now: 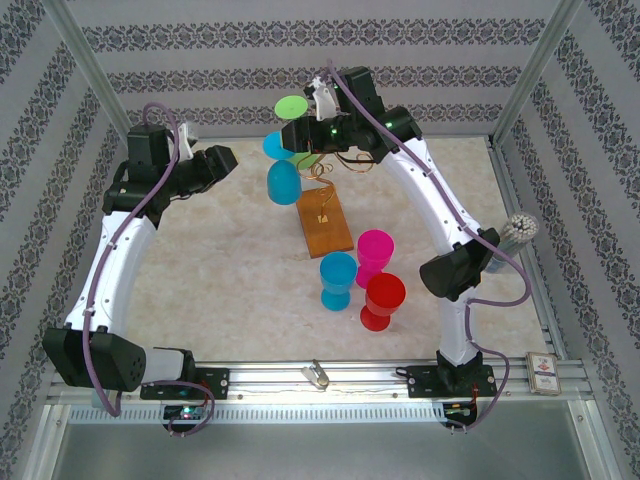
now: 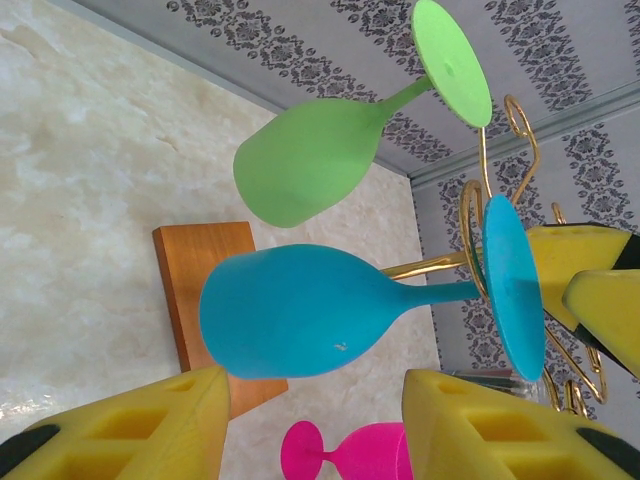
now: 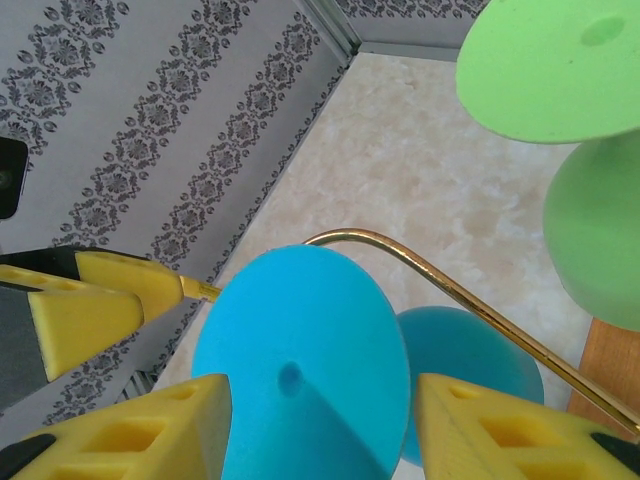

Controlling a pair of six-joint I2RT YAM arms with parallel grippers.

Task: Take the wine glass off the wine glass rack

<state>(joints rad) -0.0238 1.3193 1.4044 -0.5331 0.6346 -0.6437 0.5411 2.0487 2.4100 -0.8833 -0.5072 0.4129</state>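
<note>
Right end effector point(image 3: 320, 392) open; just short of blue wine glass point(image 3: 300, 330) foot

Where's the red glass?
Top view: the red glass stands near the table's front edge, right of the standing blue glass, in front of the pink glass.

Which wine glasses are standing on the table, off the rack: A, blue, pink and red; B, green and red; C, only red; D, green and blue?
A: a blue glass, a pink glass and a red glass stand on the table beside the wooden base.
</note>
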